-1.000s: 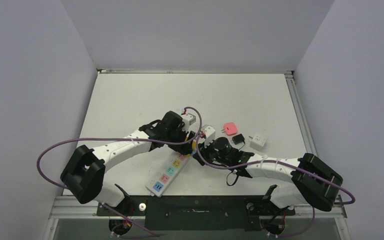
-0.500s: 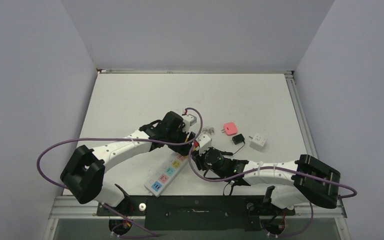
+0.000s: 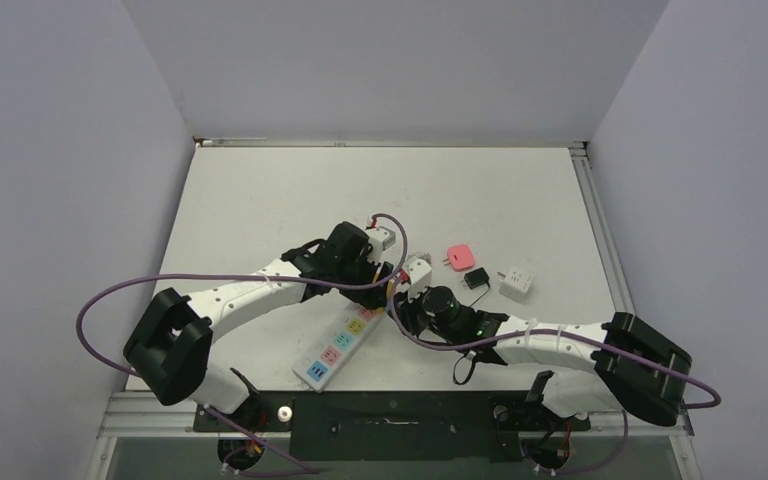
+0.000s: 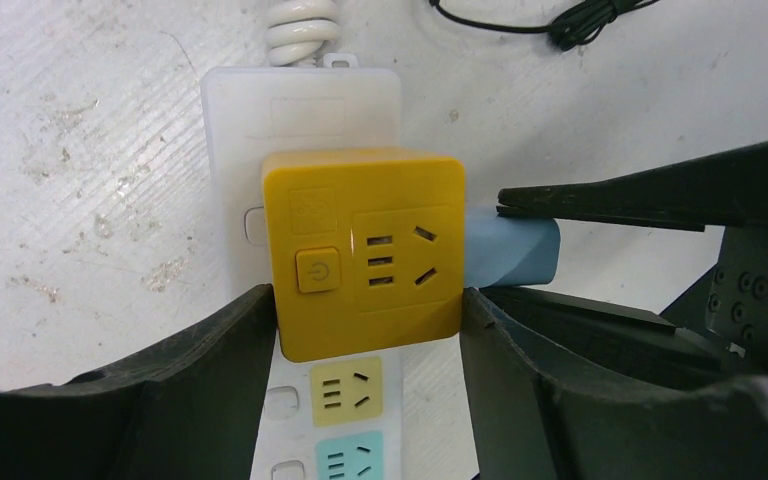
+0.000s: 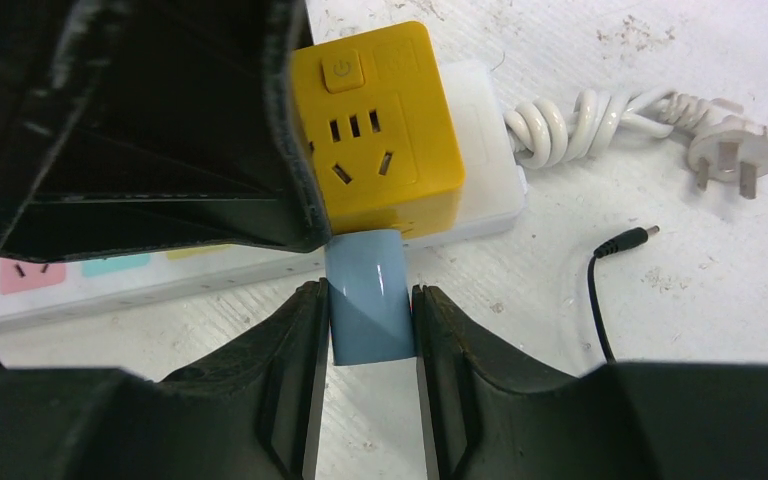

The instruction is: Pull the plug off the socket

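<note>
Grip check: our right gripper (image 5: 368, 292) is clamped on the blue plug (image 5: 364, 262), which sticks out the side of the yellow cube (image 4: 360, 250). Our left gripper (image 4: 367, 300) squeezes that cube, which is seated on one end of the socket (image 4: 300, 110).

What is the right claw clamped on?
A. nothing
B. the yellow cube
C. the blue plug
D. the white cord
C: the right claw presses on both sides of the blue plug, just beside the yellow cube.
</note>
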{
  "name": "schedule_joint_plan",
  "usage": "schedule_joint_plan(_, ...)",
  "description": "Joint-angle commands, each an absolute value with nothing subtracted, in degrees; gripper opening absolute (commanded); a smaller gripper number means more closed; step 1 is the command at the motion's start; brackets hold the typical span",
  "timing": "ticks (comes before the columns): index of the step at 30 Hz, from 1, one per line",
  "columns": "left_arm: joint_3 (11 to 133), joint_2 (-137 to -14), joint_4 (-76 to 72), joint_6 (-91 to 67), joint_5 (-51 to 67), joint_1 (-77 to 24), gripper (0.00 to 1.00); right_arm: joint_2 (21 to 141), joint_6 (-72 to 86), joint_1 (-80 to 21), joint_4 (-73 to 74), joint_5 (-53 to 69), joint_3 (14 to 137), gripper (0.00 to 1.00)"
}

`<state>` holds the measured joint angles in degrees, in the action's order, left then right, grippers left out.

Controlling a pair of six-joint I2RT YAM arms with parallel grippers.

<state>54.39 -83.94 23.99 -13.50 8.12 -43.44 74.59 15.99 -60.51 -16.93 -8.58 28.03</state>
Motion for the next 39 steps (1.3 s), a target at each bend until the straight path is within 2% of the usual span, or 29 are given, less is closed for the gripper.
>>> schedule_joint_plan(1, 55.1, -85.8, 27.0, -12.2, 0.4, -43.3, 0.00, 69.4, 19.2, -55.1, -21.9, -0.5, 26.2, 0.05)
schedule_joint_plan(7, 55.2, -85.9, 27.0, -12.2, 0.4, -43.4, 0.00, 70.4, 17.7, -55.8, -19.7, -2.2, 27.3, 0.05)
schedule_joint_plan(22, 55.8, -87.2, 28.5, -13.1, -2.9, -43.0, 0.00, 74.2, 16.5, -69.6, -13.4, -22.5, 32.2, 0.05)
schedule_joint_plan(27, 55.7, -86.9, 28.6, -12.8, -4.4, -43.2, 0.00, 71.3, 18.4, -68.0, -14.5, -19.1, 31.0, 0.05)
schedule_joint_plan(35, 55.5, -86.7, 28.3, -11.9, -4.3, -43.9, 0.00, 65.4, 20.7, -54.0, -17.4, -0.8, 27.1, 0.05)
schedule_joint_plan(39, 55.6, -86.7, 28.1, -11.9, -3.6, -44.1, 0.00, 64.9, 18.8, -52.6, -14.2, -0.5, 28.5, 0.05)
